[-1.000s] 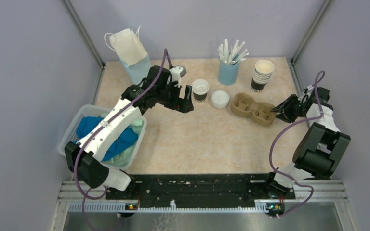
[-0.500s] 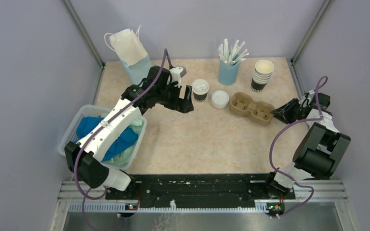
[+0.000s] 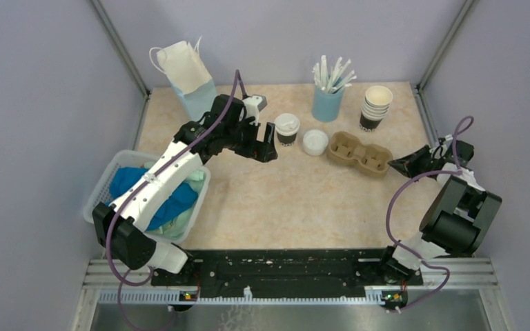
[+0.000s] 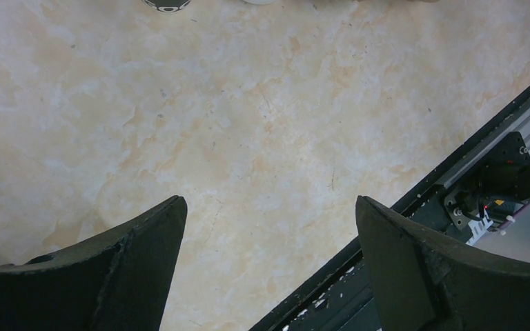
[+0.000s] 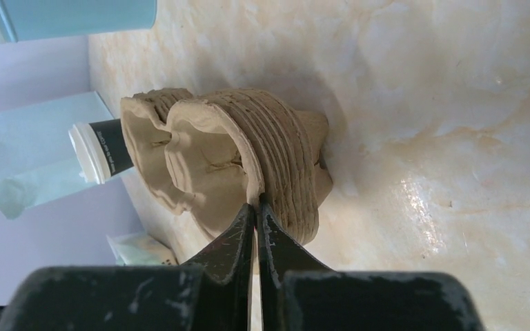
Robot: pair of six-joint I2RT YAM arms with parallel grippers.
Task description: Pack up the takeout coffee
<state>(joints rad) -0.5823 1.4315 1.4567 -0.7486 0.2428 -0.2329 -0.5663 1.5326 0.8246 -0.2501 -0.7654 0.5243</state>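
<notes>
The takeout coffee (image 3: 287, 129), a dark cup with a white dome lid, stands upright at the back middle of the table; the right wrist view shows it (image 5: 103, 150) beyond the carrier. My left gripper (image 3: 270, 148) hangs just left of it and nearer, open with nothing between its fingers (image 4: 269, 200). To the right, past a loose lid, a brown pulp cup carrier (image 3: 359, 153) lies flat. My right gripper (image 3: 392, 164) is at the carrier's right end, and in the wrist view its jaws (image 5: 257, 205) are shut on the thin rim of the carrier (image 5: 276, 152).
A loose white lid (image 3: 315, 142) lies between coffee and carrier. Behind are a blue holder of white sticks (image 3: 328, 103) and a stack of lidless paper cups (image 3: 376, 107). A pale blue paper bag (image 3: 190, 79) stands back left. A white basket (image 3: 121, 162) of cloths sits at left.
My right gripper's jaws have closed on the carrier's right end, and the gripper has otherwise barely moved. The carrier shifted slightly left. The left arm has not moved.
</notes>
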